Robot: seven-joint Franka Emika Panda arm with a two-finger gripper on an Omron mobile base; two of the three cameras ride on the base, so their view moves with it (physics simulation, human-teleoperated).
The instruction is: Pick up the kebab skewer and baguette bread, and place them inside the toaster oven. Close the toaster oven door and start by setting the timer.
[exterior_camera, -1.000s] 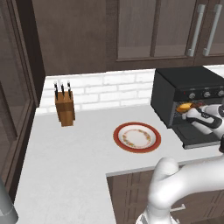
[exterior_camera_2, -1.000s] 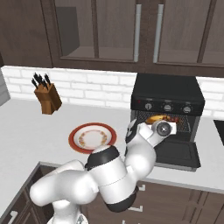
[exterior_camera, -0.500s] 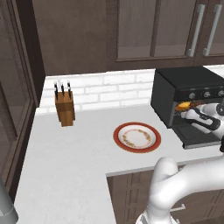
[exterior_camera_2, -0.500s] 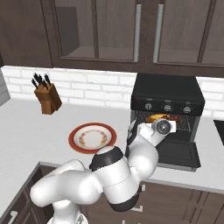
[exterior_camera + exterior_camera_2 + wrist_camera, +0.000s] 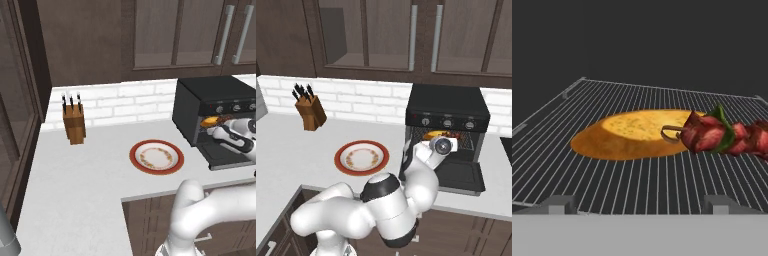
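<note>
On the left of the white table (image 5: 75, 185), a wooden knife block (image 5: 74, 123) stands against the brick wall, well apart from the work. Nearer the middle, a red-rimmed plate (image 5: 156, 157) lies flat with nothing on it, which suggests both foods have already gone from it to the oven.

To the right, the toaster oven (image 5: 448, 131) sits open, the toaster oven door (image 5: 458, 176) folded down flat in front of it so the cavity is free for loading. The robot's gripper (image 5: 637, 207) is at the oven mouth, level with the wire rack (image 5: 577, 125), and its small dark tips stand far apart with nothing between them, in a released stance.

On the rack, seen from the hand camera, the baguette bread (image 5: 632, 134) lies flat on the wires, its golden crust around a paler top face. Just to its right the kebab skewer (image 5: 722, 136) lies lengthwise, red-brown meat and a green piece bunched at the near end, and the looped tip overlaps the bread's right edge; whether the two actually touch cannot be told. From the right base camera, the bread shows as a yellow patch inside the cavity below the row of knobs (image 5: 447, 123).

Both foods appear to be in place, so the loading looks complete. The door is not yet shut and the timer knob remains to be turned.
</note>
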